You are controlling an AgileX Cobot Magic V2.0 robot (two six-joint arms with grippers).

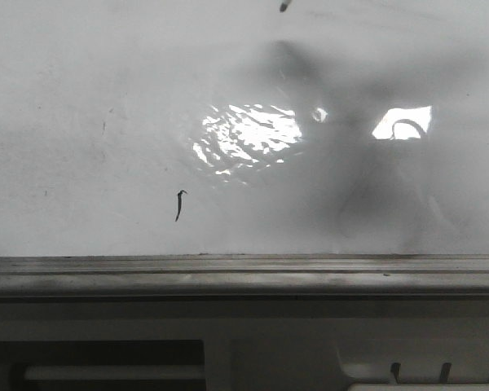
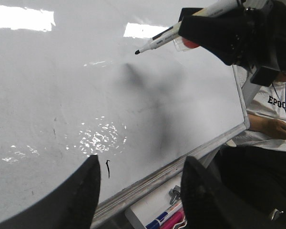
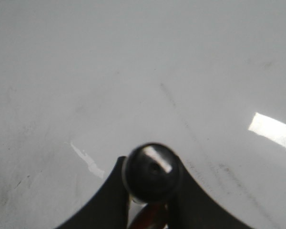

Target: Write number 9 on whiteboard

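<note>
A marker (image 2: 181, 31), light, stiff and slick, is pinched by the right claw (image 3: 150, 200) mid-barrel, its tip held off the whiteboard (image 1: 106, 81). Only a short tick (image 1: 179, 204) is drawn; no 9 is seen. The left claw (image 2: 140, 195) is spread, empty.

Legible text: "EPOCH", black capitals on person's white shirt (image 2: 280, 102). Marker (image 2: 181, 29) barrel carries print, too small to read. Whiteboard (image 1: 106, 98) bears only a short black tick (image 1: 179, 204).
</note>
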